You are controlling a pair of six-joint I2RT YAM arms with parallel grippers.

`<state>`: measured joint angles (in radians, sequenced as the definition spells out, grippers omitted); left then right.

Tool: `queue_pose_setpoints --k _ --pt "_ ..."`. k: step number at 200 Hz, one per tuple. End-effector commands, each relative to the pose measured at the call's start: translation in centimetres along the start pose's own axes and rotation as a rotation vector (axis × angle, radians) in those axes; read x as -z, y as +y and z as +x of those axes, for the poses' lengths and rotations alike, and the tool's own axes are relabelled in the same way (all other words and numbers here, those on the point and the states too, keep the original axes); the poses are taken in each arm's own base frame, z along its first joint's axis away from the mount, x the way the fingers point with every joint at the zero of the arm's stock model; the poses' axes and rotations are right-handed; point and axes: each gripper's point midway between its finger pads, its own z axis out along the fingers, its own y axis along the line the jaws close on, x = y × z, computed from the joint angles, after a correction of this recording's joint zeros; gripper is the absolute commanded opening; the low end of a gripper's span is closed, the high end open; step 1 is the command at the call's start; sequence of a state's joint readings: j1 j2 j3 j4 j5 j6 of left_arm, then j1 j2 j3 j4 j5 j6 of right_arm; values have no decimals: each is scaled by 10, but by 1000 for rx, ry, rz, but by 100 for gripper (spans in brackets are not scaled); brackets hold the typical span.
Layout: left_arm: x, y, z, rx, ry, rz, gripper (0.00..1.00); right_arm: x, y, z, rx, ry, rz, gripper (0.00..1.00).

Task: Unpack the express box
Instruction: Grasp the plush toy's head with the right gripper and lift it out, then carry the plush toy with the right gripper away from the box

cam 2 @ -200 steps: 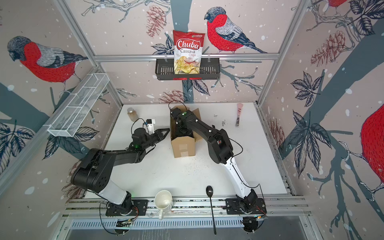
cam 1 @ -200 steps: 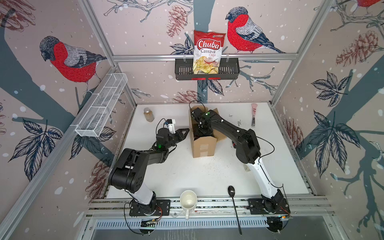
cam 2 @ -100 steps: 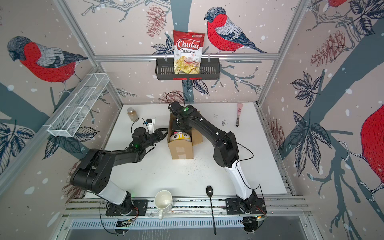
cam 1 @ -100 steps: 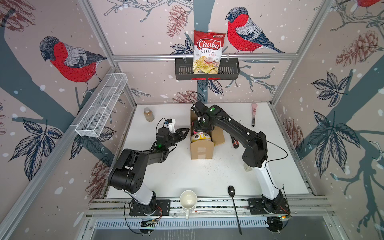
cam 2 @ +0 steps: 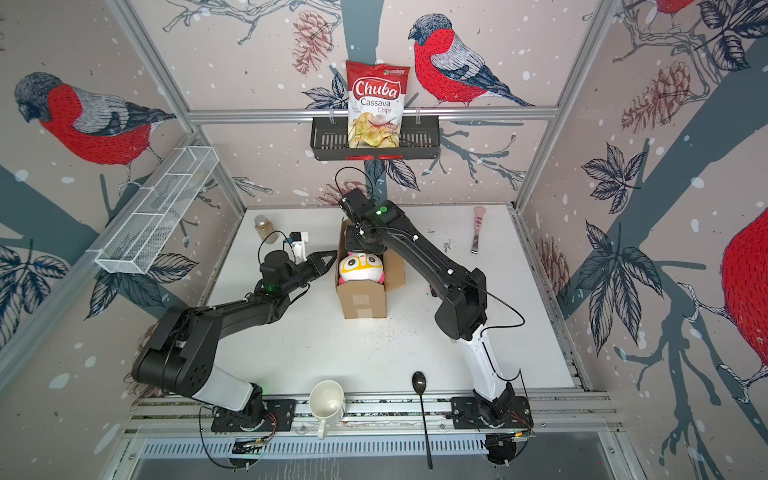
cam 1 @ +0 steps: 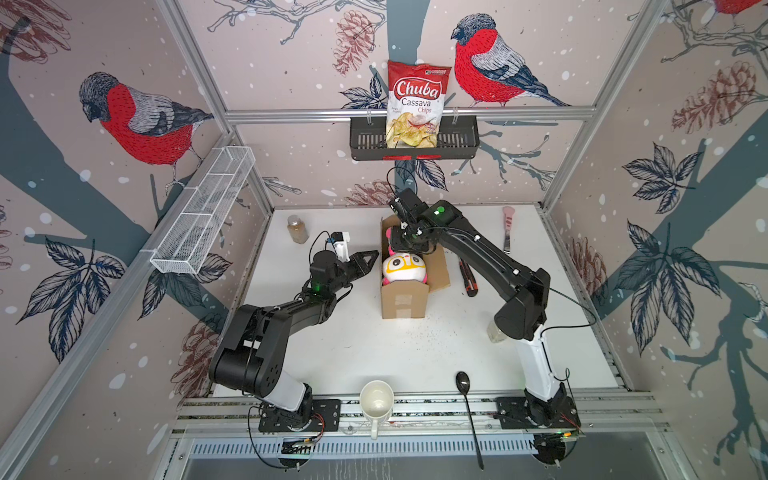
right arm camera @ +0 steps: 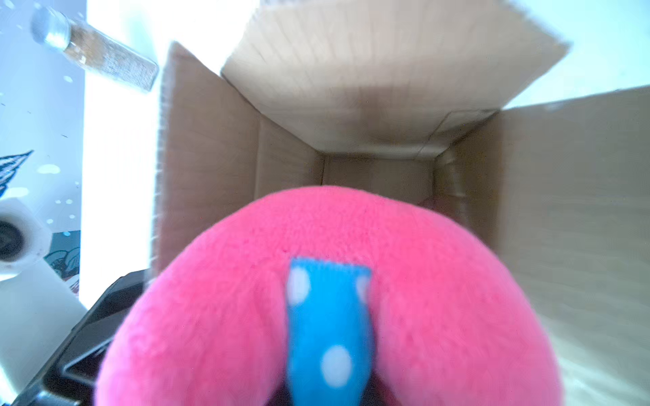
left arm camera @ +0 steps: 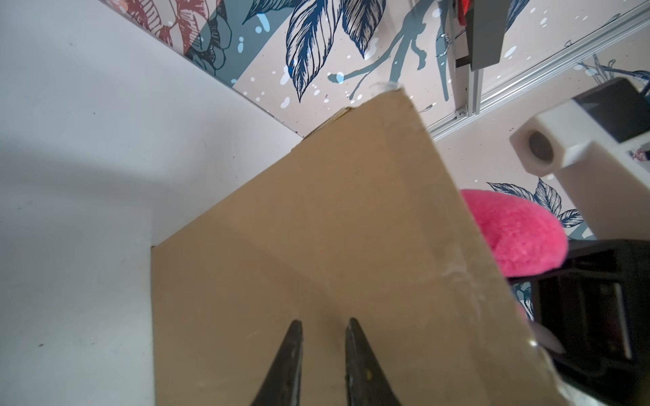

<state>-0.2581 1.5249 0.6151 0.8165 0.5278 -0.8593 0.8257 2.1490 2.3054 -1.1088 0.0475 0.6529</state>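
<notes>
Black arms (cam 1: 291, 313), white lower links (cam 1: 536, 361), green lights (cam 1: 440, 209), pointed fingers (left arm camera: 288, 358)

A: Where does the right gripper (cam 1: 400, 245) pinch?
B: Somewhere on the pink plush toy (right arm camera: 439, 298); the toy covers its tips, and that wrist view is blurred.
A: Near right of the express box (cam 1: 404, 297)?
B: A pale thing (cam 1: 494, 333), mostly behind the right arm (cam 1: 490, 266).
</notes>
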Motion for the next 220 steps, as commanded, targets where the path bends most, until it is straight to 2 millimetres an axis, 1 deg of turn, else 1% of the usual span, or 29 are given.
queue_pose_setpoints --k 1,21,38,86,108,132,145,177,220 --pt "2 -9 -7 -34 -7 13 24 12 -6 -4 12 -28 23 0" --pt "5 -16 -12 -47 -12 13 24 22 -6 -9 17 -52 20 0" --pt "8 -25 -17 -62 -18 12 24 34 -5 -15 21 -80 4 0" --pt "21 -59 -45 -150 -61 4 25 82 -12 -38 26 -206 -24 0" --pt "27 -73 -54 -179 -75 6 26 100 -14 -45 25 -252 -49 0" --pt "34 -84 -61 -208 -90 4 26 113 -16 -49 23 -282 -73 0" --pt "36 -86 -63 -216 -95 -4 26 118 -19 -50 25 -292 -73 0" --pt "42 -94 -68 -236 -105 -12 27 131 -35 -55 21 -316 -56 0" --pt "54 -107 -75 -274 -125 -24 28 141 -70 -66 8 -341 -15 0"
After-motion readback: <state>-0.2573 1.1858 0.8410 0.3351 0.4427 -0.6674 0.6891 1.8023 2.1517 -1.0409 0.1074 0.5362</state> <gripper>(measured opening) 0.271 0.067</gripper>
